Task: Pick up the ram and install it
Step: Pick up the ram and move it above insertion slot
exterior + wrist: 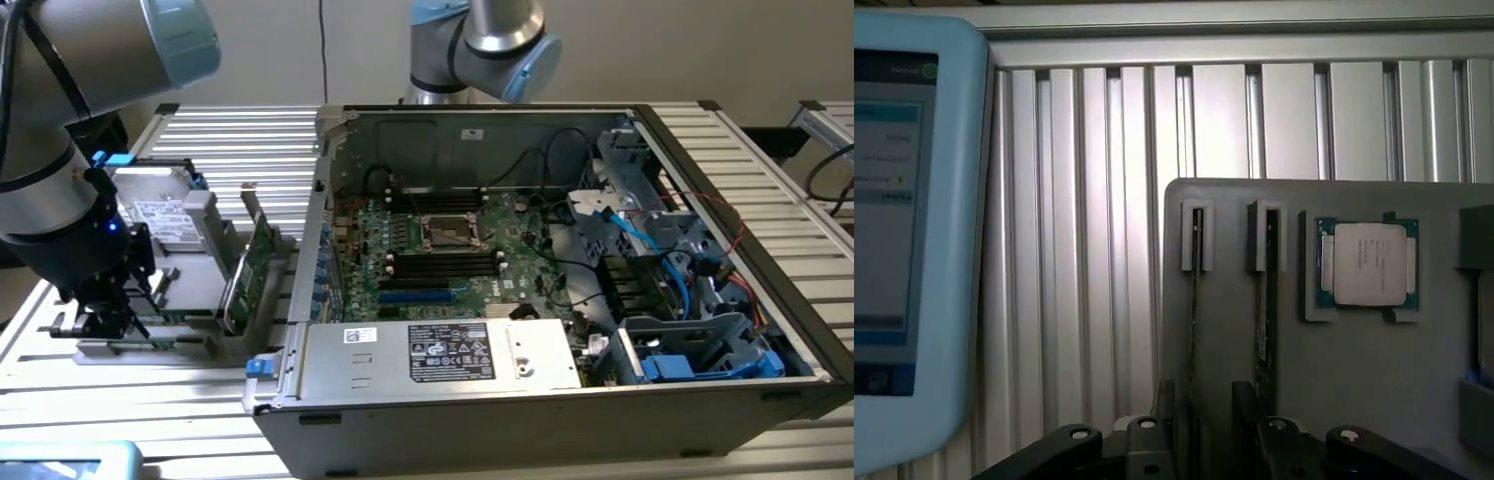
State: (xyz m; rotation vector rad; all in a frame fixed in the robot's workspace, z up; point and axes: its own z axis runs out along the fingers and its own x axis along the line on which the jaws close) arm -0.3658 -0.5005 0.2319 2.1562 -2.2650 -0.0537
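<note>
No readable text — power-supply label (pixel 451 352) illegible

A grey holder (pixel 1374 400) on the ribbed aluminium table (pixel 1094 250) carries the ram (pixel 1262 310) edge-up in a slot. A CPU chip (pixel 1367 262) sits recessed beside it. The gripper (pixel 1214 445), jaws spread, hangs over the ram's end. A pale-blue teach pendant (pixel 914 250) lies nearby.

Your worktop (pixel 174 410) is ribbed aluminium slats. On it you have an open PC case (pixel 534 430) at the exterior view's right, a grey holder (pixel 160 350) beside it, and a blue-edged pendant (pixel 67 462).

Ribbed metal table (pixel 1104 250), matt grey holder (pixel 1354 380), shiny metal CPU (pixel 1369 262).
</note>
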